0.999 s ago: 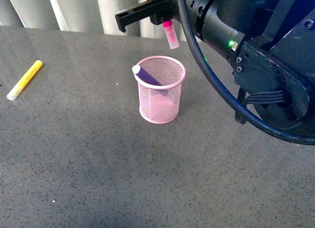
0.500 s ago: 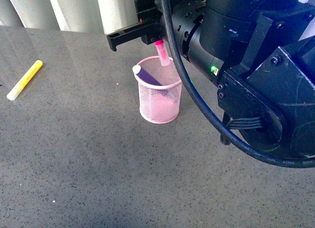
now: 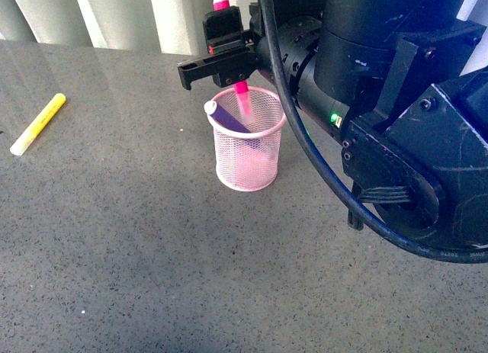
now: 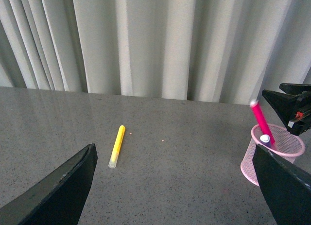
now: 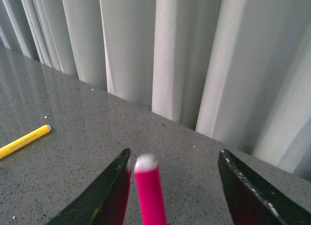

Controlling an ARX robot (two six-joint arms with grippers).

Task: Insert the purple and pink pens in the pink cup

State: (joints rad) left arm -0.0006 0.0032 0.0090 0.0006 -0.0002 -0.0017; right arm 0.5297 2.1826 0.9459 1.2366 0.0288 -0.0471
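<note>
The right arm was stretched forward across the front view, its wrist level and its right gripper (image 3: pixel 221 59) held high. Its jaws were seen spread wide apart in the right wrist view, with nothing clamped between them. The left gripper (image 4: pixel 175 186) was likewise held wide open, both dark fingers (image 4: pixel 58 191) showing in the left wrist view.
</note>
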